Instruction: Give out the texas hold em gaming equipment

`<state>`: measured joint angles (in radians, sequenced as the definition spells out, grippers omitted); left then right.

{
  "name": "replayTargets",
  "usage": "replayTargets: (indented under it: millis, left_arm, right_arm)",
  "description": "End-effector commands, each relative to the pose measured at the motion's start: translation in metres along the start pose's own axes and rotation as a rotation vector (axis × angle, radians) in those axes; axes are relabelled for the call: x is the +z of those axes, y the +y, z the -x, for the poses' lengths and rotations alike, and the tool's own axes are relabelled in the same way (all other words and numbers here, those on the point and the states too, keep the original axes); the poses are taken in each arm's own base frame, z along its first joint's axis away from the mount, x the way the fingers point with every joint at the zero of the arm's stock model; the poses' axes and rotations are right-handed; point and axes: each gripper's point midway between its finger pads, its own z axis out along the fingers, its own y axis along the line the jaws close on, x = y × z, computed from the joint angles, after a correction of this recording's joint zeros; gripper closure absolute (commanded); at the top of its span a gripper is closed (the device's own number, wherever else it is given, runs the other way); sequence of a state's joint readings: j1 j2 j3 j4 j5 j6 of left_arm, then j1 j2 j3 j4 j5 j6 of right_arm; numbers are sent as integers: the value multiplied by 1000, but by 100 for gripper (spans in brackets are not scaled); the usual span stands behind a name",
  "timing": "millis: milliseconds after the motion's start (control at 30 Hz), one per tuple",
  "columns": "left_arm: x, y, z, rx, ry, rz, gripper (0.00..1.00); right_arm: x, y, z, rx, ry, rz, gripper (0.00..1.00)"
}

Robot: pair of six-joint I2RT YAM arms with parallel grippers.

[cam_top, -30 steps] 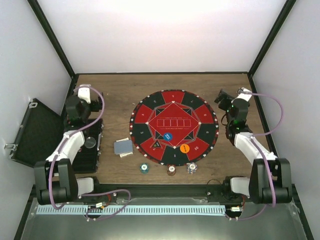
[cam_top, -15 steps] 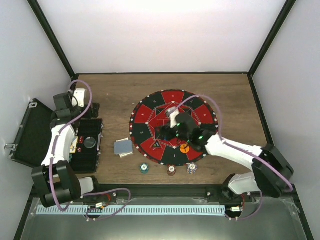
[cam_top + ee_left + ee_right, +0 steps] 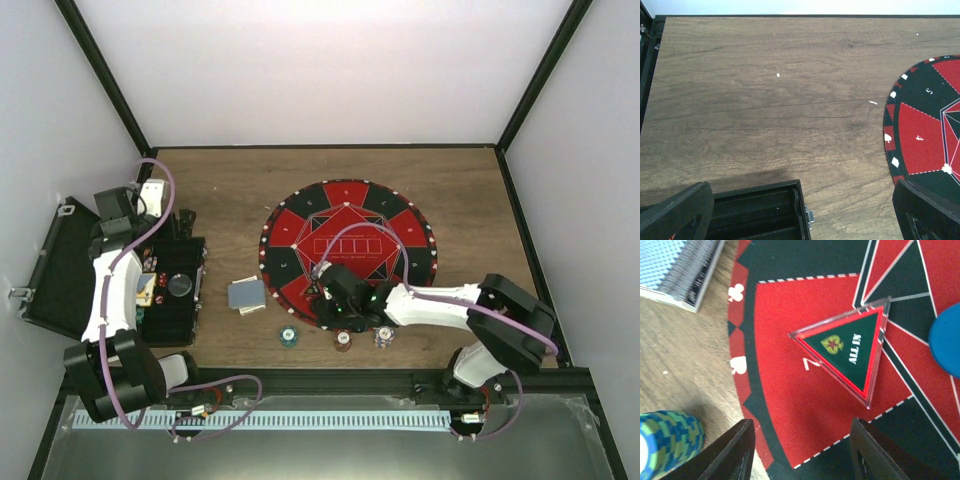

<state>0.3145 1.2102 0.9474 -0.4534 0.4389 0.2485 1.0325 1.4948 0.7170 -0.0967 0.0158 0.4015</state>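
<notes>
My right gripper [image 3: 328, 298] is open and empty, low over the near-left part of the round red-and-black poker mat [image 3: 345, 200]. In the right wrist view its jaws [image 3: 801, 432] straddle bare red felt just short of a clear triangular "ALL IN" marker [image 3: 850, 352]. A blue button [image 3: 947, 347] lies at the right edge, a deck of grey-blue cards [image 3: 677, 267] at top left, and a blue-green chip stack [image 3: 667, 440] at bottom left. The deck [image 3: 246, 294] and three chip stacks [image 3: 288, 337] [image 3: 343, 340] [image 3: 383, 337] lie on the wood. The orange button is hidden. My left gripper [image 3: 180, 222] is open and empty above the case's far end [image 3: 801, 192].
The black hinged case stands at the left, its tray [image 3: 175, 290] open and its lid [image 3: 60, 265] leaning outward. Its corner and latch [image 3: 807, 216] show in the left wrist view. The mat's edge [image 3: 895, 125] lies to the right. Black frame posts and white walls enclose the table.
My right arm swung from the far right across the mat and came down at its near-left part. My left arm drew back and left from over the case.
</notes>
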Motion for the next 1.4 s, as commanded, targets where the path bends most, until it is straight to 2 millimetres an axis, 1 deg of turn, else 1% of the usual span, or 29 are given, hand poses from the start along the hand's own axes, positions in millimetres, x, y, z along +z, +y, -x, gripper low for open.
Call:
replayTargets:
  millis: [0,100,167,400,533,667,900,1100,1267,1367]
  left_arm:
    - [-5,-5,1,14,3,-24,0]
    - [-5,-7,-1,12,9,-33,0]
    - [-6,-8,-2,13,9,-38,0]
    - [-7,-12,-3,19,10,-59,0]
    - [-8,-11,-2,22,8,-54,0]
    - [-8,-10,-1,25,6,-47,0]
    - [-9,-10,3,25,-3,-48,0]
    - [-8,-9,4,19,0,-45,0]
    - [-8,-9,5,17,-3,-46,0]
    - [-8,-10,6,14,-3,-48,0]
  right_arm:
    - [11,-12,-8,-14,44,-69,48]
    - [19,-18,-12,-14,64,-90,50]
    - [23,-21,-10,-10,65,-100,50]
    - [30,-36,1,2,62,-123,51]
    - [35,-42,4,-10,71,-125,51]
    - [44,-38,6,-42,93,-108,57]
    - [59,-33,10,-81,110,-87,58]
    - [78,-30,20,-91,117,-88,61]
    - [98,-26,34,-79,112,-86,63]
    - [108,-28,41,-67,108,-103,64]
